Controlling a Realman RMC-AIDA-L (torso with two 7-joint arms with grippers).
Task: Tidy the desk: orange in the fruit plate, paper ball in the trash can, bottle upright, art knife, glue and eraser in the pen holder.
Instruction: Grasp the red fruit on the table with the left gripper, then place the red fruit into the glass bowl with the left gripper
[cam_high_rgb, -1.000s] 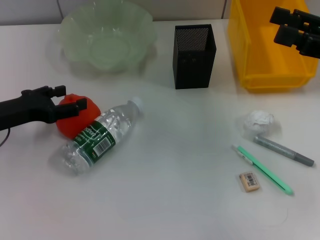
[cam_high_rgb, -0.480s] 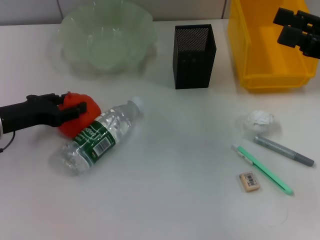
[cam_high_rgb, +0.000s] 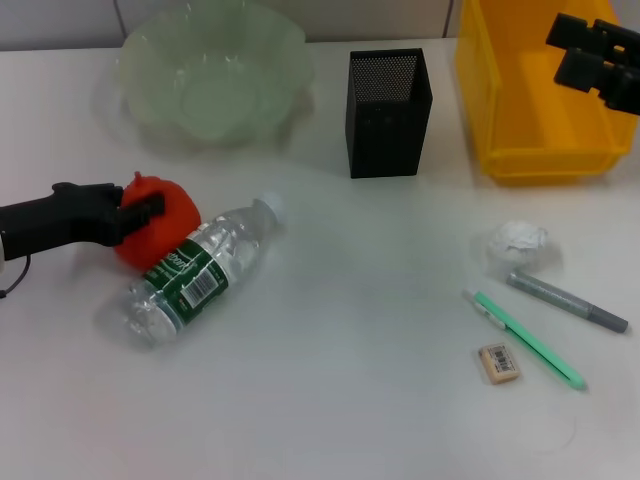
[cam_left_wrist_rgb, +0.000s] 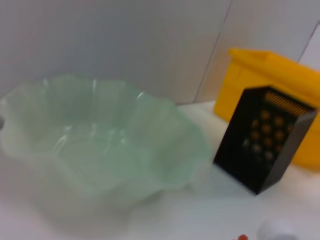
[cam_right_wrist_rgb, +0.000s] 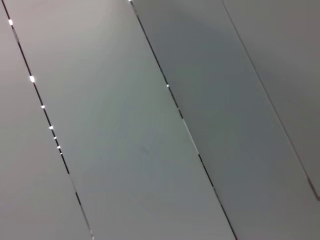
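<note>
The orange (cam_high_rgb: 160, 235) lies on the desk (cam_high_rgb: 350, 400) at the left, against the bottle (cam_high_rgb: 195, 275), which lies on its side. My left gripper (cam_high_rgb: 140, 207) is closed around the orange, with one black finger across its front. A sliver of the orange (cam_left_wrist_rgb: 242, 237) shows in the left wrist view. The fruit plate (cam_high_rgb: 150, 50) stands behind it at the far left. The pen holder (cam_high_rgb: 388, 125) is at the far centre and the trash can (cam_high_rgb: 500, 110) at the far right. The paper ball (cam_high_rgb: 518, 241), green art knife (cam_high_rgb: 525, 338), grey glue stick (cam_high_rgb: 567, 301) and eraser (cam_high_rgb: 498, 362) lie at the right. My right gripper (cam_high_rgb: 585, 50) hangs open above the trash can.
The left wrist view shows the fruit plate (cam_left_wrist_rgb: 100, 145) close ahead, with the pen holder (cam_left_wrist_rgb: 262, 145) and trash can (cam_left_wrist_rgb: 280, 75) beyond it. The right wrist view shows only a grey panelled surface.
My left gripper has moved in and closed its fingers on the orange, which has shifted slightly toward the far side. The right arm has hardly moved.
</note>
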